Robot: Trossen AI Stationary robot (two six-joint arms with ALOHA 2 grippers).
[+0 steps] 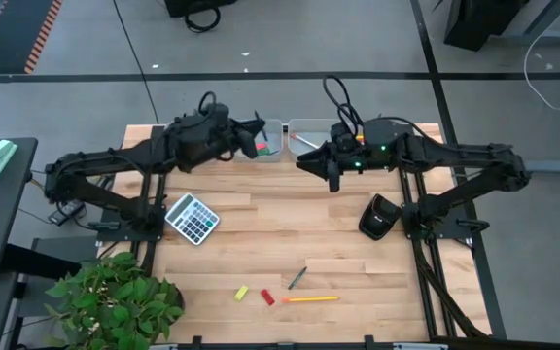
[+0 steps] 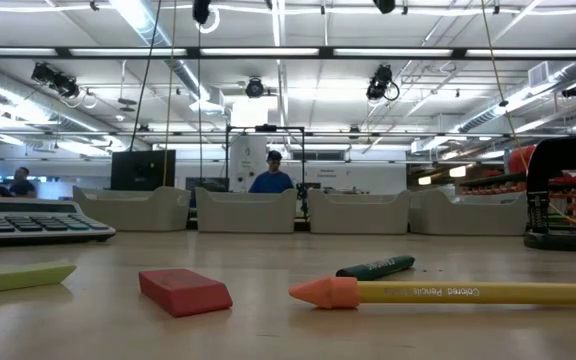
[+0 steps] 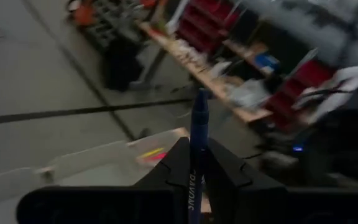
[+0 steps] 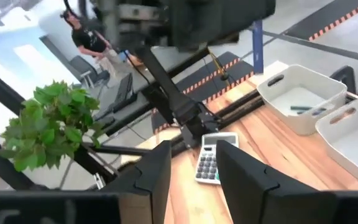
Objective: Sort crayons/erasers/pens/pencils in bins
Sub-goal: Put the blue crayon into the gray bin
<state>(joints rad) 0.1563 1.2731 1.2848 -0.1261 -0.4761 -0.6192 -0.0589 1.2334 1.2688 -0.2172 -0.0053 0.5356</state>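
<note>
My left gripper (image 1: 254, 144) hovers at the table's far edge beside a light-grey bin (image 1: 271, 138) and is shut on a blue crayon (image 3: 199, 118). That bin (image 3: 104, 163) holds red and green pieces (image 3: 152, 153). My right gripper (image 1: 333, 180) is open in the air in front of a second bin (image 1: 308, 134); its fingers (image 4: 160, 168) frame the calculator (image 4: 209, 163) far below. Near the table's front edge lie a yellow eraser (image 1: 242, 292), a red eraser (image 1: 268, 297), a yellow pencil (image 1: 311, 299) and a green crayon (image 1: 297, 278), all flat on the wood. My left gripper pinches the blue crayon between its two fingers (image 3: 225, 168), on the crayon's lower part (image 3: 196, 177). The crayon lies across the fingers, and its free end (image 3: 200, 99) sticks out from between them. The crayon is lifted clear of the table.
A grey calculator (image 1: 192, 218) lies on the table's left part and a black object (image 1: 380, 216) on its right. A potted plant (image 1: 115, 297) stands at the near left corner. In the low view, bins (image 2: 246, 210) line the far edge behind the red eraser (image 2: 183, 290) and pencil (image 2: 448, 292).
</note>
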